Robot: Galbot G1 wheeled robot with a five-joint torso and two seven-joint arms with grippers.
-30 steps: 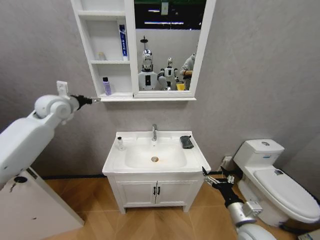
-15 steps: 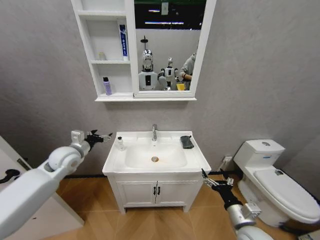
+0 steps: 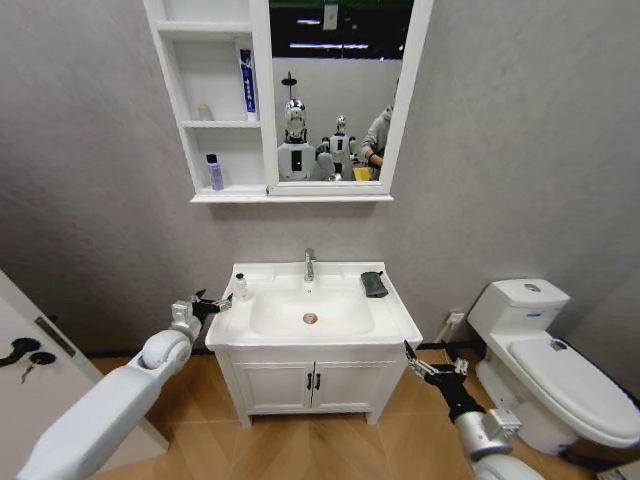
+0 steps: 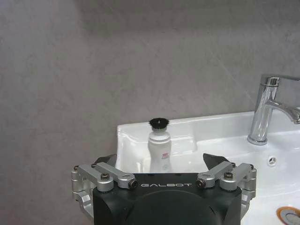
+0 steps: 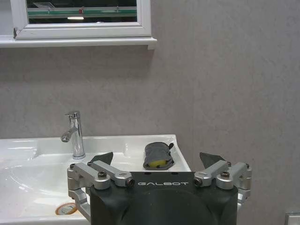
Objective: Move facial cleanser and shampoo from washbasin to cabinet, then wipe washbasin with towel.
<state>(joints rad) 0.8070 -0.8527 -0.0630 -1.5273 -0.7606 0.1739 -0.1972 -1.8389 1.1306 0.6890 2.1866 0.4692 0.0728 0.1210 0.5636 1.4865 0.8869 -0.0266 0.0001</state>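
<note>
Left gripper (image 3: 212,303) beside washbasin's (image 3: 390,318) left edge, jaws wide, aimed at white bottle (image 3: 240,287) on back-left corner. Purple bottle (image 3: 213,172) and blue tube (image 3: 245,84) on cabinet (image 3: 177,100) shelves. Towel (image 3: 374,284) on back-right corner. Right gripper (image 3: 432,365) low by front-right corner, jaws wide.

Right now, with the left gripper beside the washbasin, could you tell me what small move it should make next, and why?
Probably ease the left gripper forward toward the small white bottle with the black cap. Its jaws are open and empty, the bottle stands upright on the washbasin rim straight ahead between them, and a purple bottle already sits in the cabinet. The right gripper waits low, open.
</note>
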